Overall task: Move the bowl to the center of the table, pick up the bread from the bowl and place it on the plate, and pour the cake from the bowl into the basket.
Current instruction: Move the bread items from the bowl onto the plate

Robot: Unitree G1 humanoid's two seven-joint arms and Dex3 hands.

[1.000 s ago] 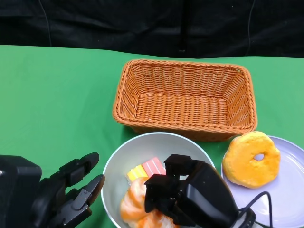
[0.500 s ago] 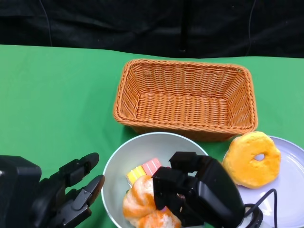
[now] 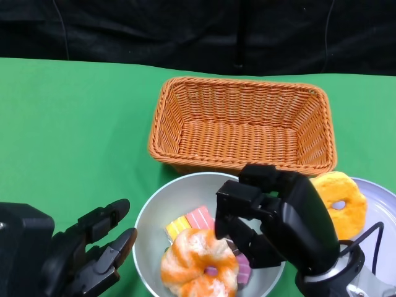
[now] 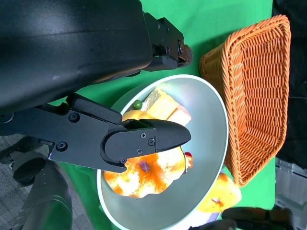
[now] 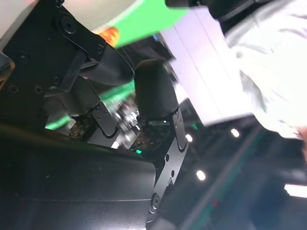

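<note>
green table [image 3: 74,124], black backdrop [image 3: 124,28] (cables hanging)

Orange-glazed bread [image 3: 199,271] lies flat beside pink-yellow cake [image 3: 189,220] in grey bowl [image 3: 162,210].

Right hand [image 3: 272,216] has lifted off the bread [image 3: 199,271] (now uncovered in the bowl [image 3: 161,210])

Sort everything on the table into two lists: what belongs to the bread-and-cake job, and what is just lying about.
Part of the job:
bowl
orange-glazed bread ring in the bowl
striped cake slices in the bowl
wicker basket, nothing in it
plate
yellow bread ring on the plate
left hand
right hand

Lying about:
Nothing; only the green tablecloth underneath.
</note>
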